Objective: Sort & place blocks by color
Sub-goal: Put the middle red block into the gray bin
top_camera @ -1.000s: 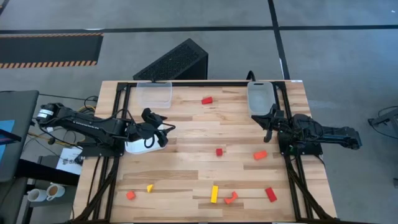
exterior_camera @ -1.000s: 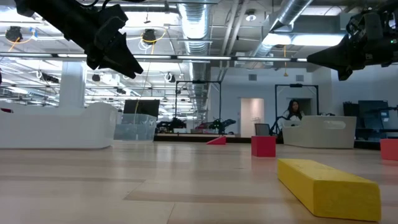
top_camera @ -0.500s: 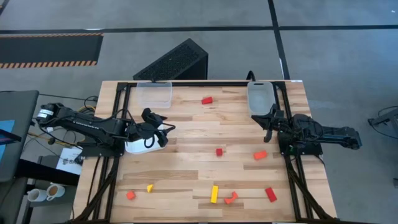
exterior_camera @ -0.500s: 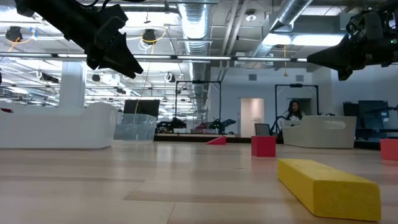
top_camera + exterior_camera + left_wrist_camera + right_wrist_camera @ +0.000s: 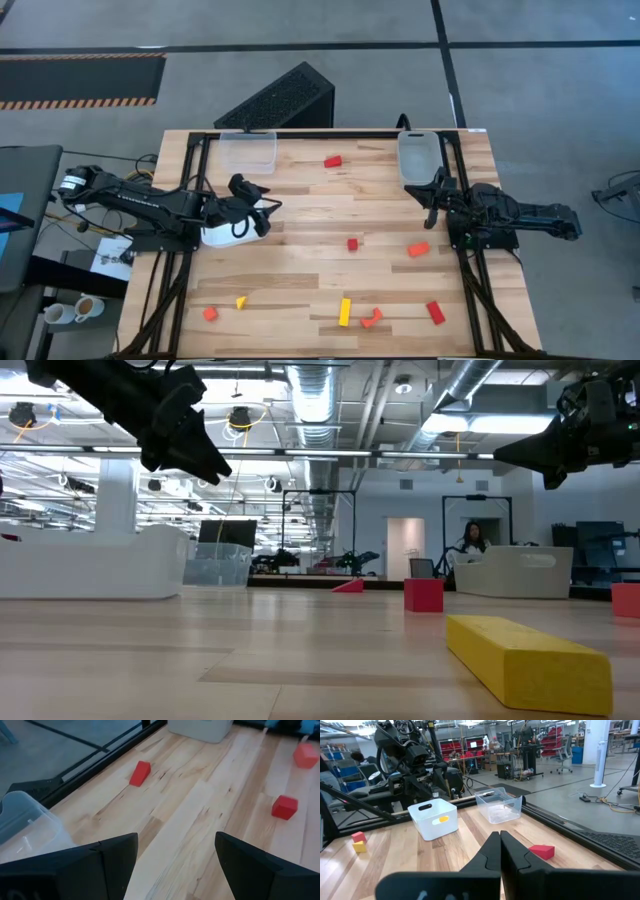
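Observation:
Small blocks lie flat and scattered on the wooden table: a red wedge [image 5: 333, 160] near the far edge, a red cube [image 5: 352, 243] mid-table, an orange block [image 5: 418, 249], and along the near edge a yellow bar [image 5: 345, 311], orange arch [image 5: 371, 318], red bar [image 5: 435, 312], small yellow block [image 5: 241, 302] and orange block [image 5: 210, 313]. My left gripper [image 5: 262, 205] hovers open at the table's left, above the white tray [image 5: 215, 237]; its fingers [image 5: 115, 855] stand wide apart. My right gripper [image 5: 432, 195] hovers shut [image 5: 499, 851] at the right side, touching nothing.
A clear bin [image 5: 248, 150] sits at the far left and a grey one at the far right. The white tray [image 5: 433, 817] holds one yellow block [image 5: 441, 819]. Bare wood lies mid-table between the arms. A person sits far off in the room [image 5: 472, 540].

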